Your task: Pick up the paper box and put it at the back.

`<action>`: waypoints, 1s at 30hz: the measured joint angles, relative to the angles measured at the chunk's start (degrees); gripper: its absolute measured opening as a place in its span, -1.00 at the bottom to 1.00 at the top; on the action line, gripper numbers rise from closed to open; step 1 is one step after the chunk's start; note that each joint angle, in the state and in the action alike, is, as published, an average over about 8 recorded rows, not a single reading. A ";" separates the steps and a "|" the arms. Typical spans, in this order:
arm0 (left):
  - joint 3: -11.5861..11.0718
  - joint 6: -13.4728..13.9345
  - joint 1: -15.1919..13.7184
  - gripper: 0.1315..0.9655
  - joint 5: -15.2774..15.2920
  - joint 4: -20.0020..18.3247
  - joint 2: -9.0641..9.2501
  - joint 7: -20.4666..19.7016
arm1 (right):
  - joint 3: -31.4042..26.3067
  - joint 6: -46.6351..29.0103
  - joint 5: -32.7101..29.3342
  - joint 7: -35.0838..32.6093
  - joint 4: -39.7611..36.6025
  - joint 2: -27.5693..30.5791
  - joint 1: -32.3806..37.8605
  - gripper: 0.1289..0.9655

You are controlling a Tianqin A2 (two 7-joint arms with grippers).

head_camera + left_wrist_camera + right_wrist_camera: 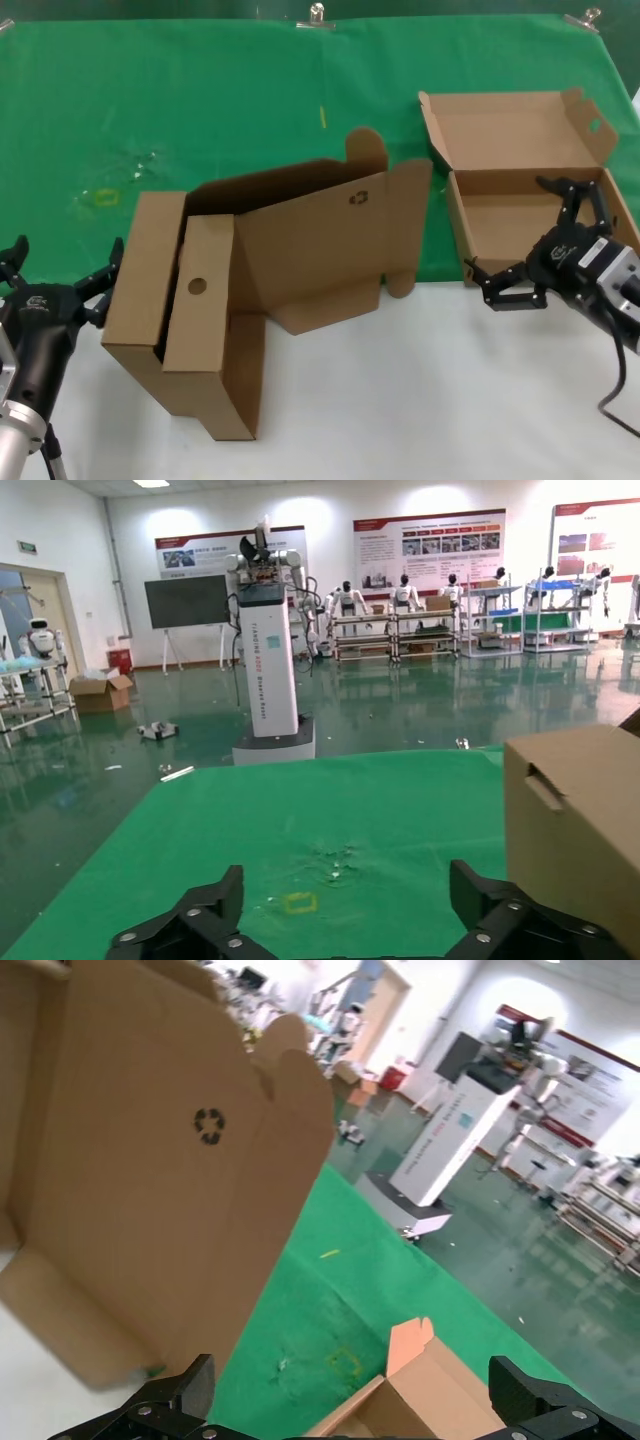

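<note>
1. Three cardboard boxes are on the desk: one paper box, one larger box with a recycling mark, and one flat box with a round hole tucked into the larger one.
2. There are two grippers, one at each near corner of the desk.
3. The paper box sits by the right edge, on the green cloth just past where the white surface begins. Its lid stands open, leaning toward the far edge, and its open tray faces up. Its long axis runs left to right, along the near edge.
4. The right gripper hovers at the box's near right corner, fingers spread wide, one fingertip over the tray, the other at the front wall; it grips nothing.
5. The left gripper waits by the left edge, just beside the larger box, fingers also spread and empty.
6. Metal clips hold the cloth at the far edge.
</note>
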 joint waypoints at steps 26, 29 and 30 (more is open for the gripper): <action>0.00 0.00 0.00 0.96 -0.01 -0.02 0.00 0.00 | 2.34 15.16 4.55 6.48 2.71 -11.16 -6.09 1.00; 0.00 0.00 0.00 0.97 -0.01 -0.03 0.00 0.00 | 2.60 16.89 5.06 7.21 3.02 -12.43 -6.80 1.00; 0.00 0.00 0.00 0.97 -0.01 -0.03 0.00 0.00 | 2.70 17.46 5.23 7.45 3.12 -12.87 -7.03 1.00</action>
